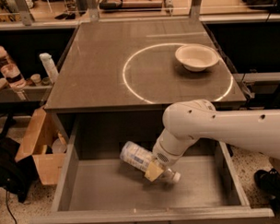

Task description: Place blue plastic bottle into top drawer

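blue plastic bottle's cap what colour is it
The cap is white, clearest in the camera view. The gripper holds the blue plastic bottle inside the top drawer.

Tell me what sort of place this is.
Likely a robotics lab: a grey table with a bowl, a cluttered shelf beside it, and the gripper in the open drawer, shut on a bottle.

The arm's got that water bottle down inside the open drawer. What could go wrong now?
The gripper holds the blue plastic bottle tilted, cap-end low, inside the top drawer. Let go from there, it might roll across the flat bottom. The arm lies close to the table edge and could bump it lifting out.
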`<action>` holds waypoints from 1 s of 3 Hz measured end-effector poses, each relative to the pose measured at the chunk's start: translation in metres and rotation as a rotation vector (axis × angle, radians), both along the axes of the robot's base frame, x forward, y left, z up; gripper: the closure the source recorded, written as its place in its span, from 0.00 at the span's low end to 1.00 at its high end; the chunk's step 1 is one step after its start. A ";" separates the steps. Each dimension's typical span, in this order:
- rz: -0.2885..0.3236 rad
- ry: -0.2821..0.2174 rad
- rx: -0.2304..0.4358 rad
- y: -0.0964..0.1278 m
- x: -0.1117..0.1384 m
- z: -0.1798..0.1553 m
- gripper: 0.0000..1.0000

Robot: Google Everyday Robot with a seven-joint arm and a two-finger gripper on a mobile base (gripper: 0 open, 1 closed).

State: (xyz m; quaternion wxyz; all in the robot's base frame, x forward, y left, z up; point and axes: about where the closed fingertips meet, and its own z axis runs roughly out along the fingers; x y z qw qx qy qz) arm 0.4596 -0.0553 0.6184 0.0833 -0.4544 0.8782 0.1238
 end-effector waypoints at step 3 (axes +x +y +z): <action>0.000 0.001 0.000 0.000 0.000 0.000 0.35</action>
